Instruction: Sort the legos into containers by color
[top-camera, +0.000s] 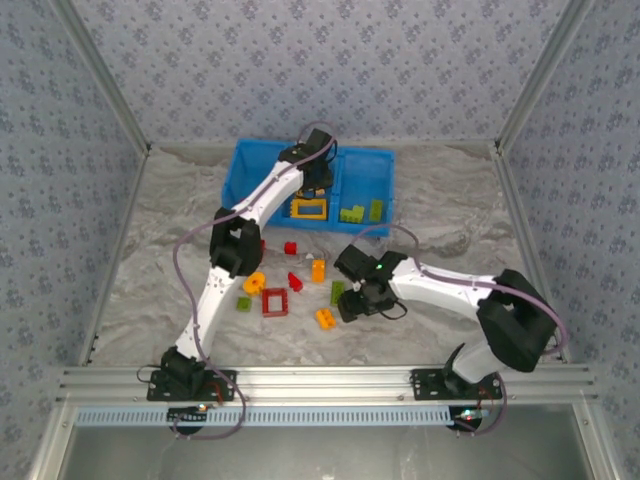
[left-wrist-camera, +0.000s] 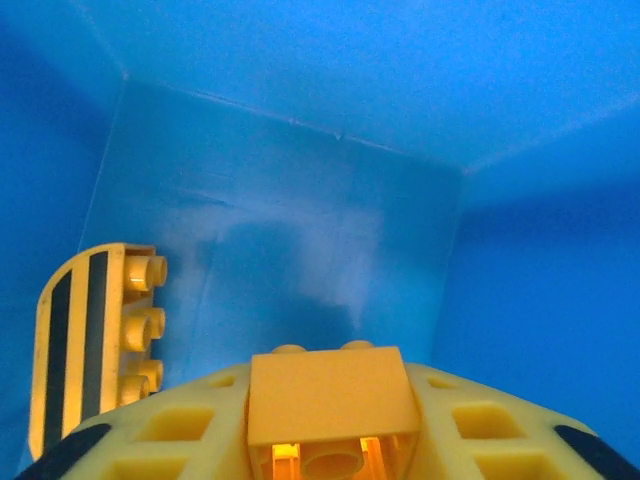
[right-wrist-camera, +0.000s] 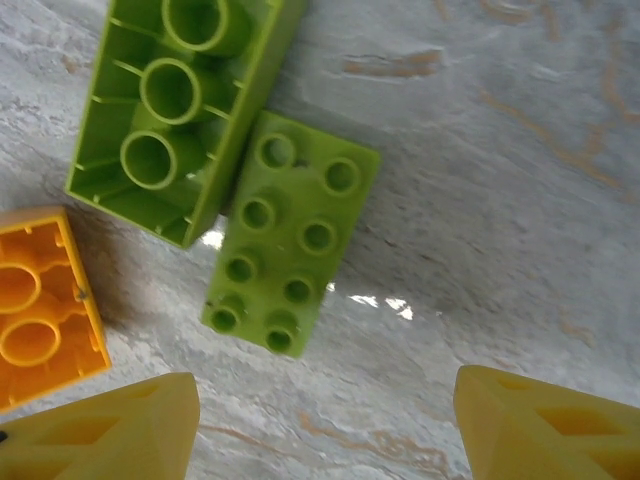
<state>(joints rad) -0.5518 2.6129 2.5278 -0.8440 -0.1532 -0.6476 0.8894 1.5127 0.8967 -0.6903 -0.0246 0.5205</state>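
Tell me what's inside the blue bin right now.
Middle compartment: a yellow frame, a striped yellow brick, and a yellow brick between the left fingers. Right compartment: green bricks. The left arm covers much of the left compartment.

Left tool (left-wrist-camera: 331, 445) holds a yellow brick (left-wrist-camera: 330, 395) inside the blue bin (left-wrist-camera: 300, 190), beside a striped brick (left-wrist-camera: 88, 345).

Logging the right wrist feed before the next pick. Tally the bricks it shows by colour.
Green: 2, the hollow-side-up green brick and the studs-up green brick
Orange: 1, the orange brick
Total: 3
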